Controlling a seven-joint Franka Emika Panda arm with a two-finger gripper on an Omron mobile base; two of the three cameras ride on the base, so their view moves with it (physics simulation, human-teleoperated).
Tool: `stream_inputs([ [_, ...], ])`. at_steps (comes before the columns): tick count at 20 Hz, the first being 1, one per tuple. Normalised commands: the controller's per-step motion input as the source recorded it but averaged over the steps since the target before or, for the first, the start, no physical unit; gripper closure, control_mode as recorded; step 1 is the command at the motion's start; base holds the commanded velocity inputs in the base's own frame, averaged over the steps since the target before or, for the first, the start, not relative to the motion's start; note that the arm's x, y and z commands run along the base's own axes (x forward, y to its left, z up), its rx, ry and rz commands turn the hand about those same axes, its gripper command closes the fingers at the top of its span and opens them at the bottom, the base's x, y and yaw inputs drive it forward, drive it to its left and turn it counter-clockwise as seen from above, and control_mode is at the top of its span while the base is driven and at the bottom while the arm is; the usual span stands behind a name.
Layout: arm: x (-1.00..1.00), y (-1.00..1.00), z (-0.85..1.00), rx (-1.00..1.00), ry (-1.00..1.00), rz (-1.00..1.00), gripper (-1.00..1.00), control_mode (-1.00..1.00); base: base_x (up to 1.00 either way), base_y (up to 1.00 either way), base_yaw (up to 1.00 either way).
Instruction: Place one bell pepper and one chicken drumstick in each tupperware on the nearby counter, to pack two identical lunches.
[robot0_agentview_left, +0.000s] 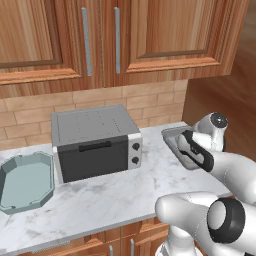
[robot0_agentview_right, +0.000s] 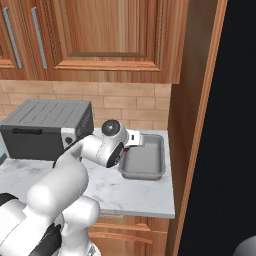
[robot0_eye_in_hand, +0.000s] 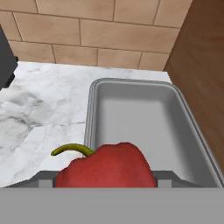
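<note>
A glossy red bell pepper (robot0_eye_in_hand: 107, 168) with a curled green stem sits between the fingertips of my gripper (robot0_eye_in_hand: 105, 183), which is shut on it. The pepper hangs just above the near rim of the grey rectangular tupperware (robot0_eye_in_hand: 144, 118), whose floor is bare. From the right base view, a sliver of red pepper (robot0_agentview_right: 128, 148) peeks out at the gripper (robot0_agentview_right: 133, 141), beside the grey tupperware (robot0_agentview_right: 146, 159). The pale teal octagonal tupperware (robot0_agentview_left: 25, 182) lies at the counter's (robot0_agentview_left: 115, 195) far left, with nothing in it. The chicken drumsticks are out of view.
A silver-black toaster oven (robot0_agentview_left: 95, 142) stands on the counter between the two containers. A brick backsplash (robot0_eye_in_hand: 100, 35) runs behind, and a tall wooden side panel (robot0_agentview_right: 192, 125) walls off the right end right next to the grey container. Wall cabinets hang overhead.
</note>
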Motion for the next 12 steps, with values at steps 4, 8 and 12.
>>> stream_inputs([
  [4, 0.52, -0.17, -0.24, 0.0, 0.0, 0.0, 1.0, -1.0, 0.0, 0.0, 0.0],
  [8, 0.62, -0.02, -0.26, 0.0, 0.0, 0.0, 1.0, -1.0, 0.0, 0.0, 0.0],
  [12, 0.51, -0.15, -0.31, 0.0, 0.01, 0.0, 1.0, -1.0, 0.0, 0.0, 0.0],
])
